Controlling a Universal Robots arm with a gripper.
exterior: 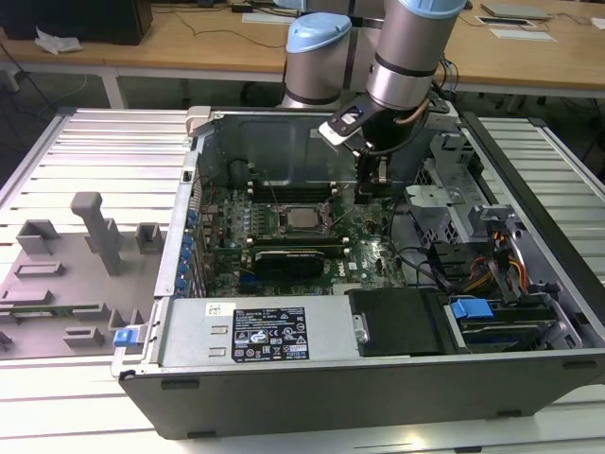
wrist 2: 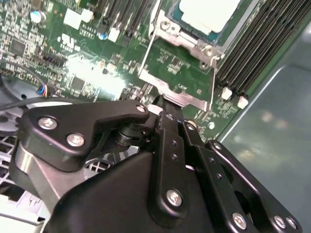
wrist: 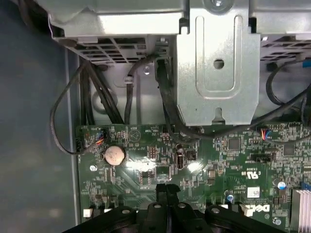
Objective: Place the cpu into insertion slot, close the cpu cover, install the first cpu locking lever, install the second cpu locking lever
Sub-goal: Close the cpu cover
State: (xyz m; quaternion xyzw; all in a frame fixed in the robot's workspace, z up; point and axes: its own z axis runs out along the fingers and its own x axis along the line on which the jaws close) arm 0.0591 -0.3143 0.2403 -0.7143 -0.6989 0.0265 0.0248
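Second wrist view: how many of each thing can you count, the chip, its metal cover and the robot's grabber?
cpu: 1
cpu cover: 1
gripper: 1
Total: 3

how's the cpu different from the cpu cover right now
The cpu is a solid pale square; the cpu cover is a thin silver frame with green board showing through its window. The cpu lies away from the gripper; the cpu cover's edge is right by its tips. Both are square and metallic.
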